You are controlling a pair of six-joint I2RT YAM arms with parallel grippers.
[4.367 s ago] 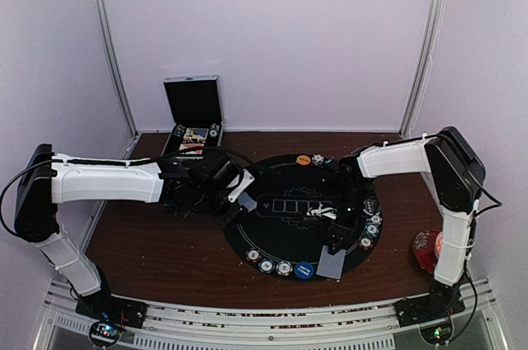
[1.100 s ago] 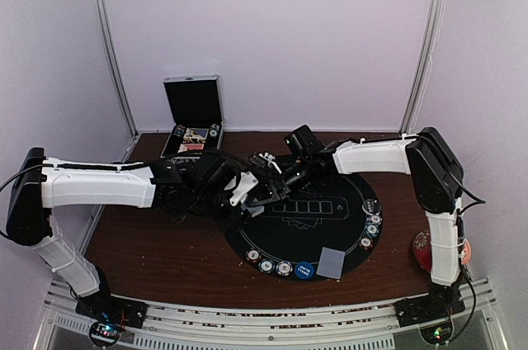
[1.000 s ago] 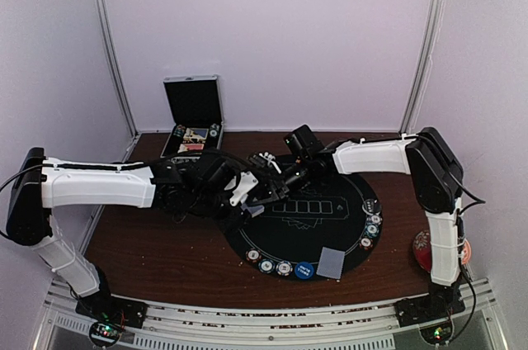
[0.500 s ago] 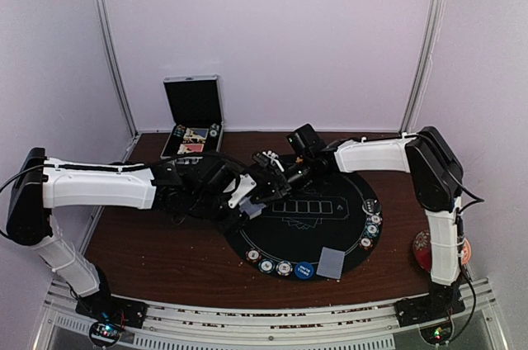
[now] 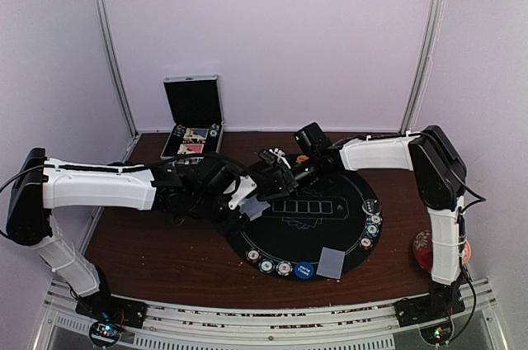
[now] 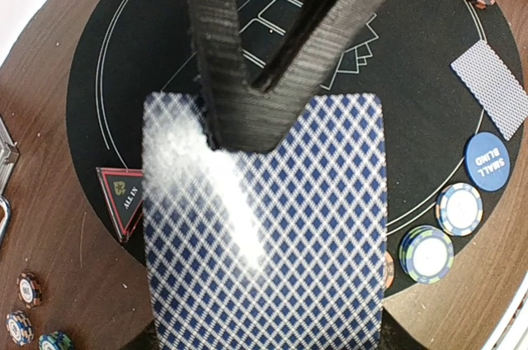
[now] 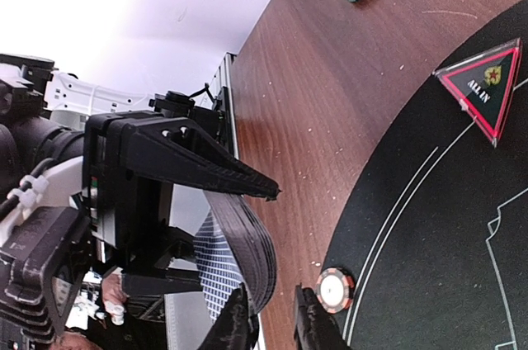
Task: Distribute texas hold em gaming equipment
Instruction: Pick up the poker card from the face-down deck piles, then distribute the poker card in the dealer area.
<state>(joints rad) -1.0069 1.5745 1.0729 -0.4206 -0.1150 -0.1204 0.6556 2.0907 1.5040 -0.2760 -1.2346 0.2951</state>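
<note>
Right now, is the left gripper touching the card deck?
Touching. The left wrist view shows the left gripper pressed flat onto the card deck, clamping it.

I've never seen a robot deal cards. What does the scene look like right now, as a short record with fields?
Surface: round black mat on a brown table
Left gripper: clamped on a deck of cards, patterned back showing
Right gripper: fingertips at the deck's edge; grip unclear
On mat: one face-down card, blue Small Blind disc, chips along the near rim
Mat edge: red All In triangle
</note>
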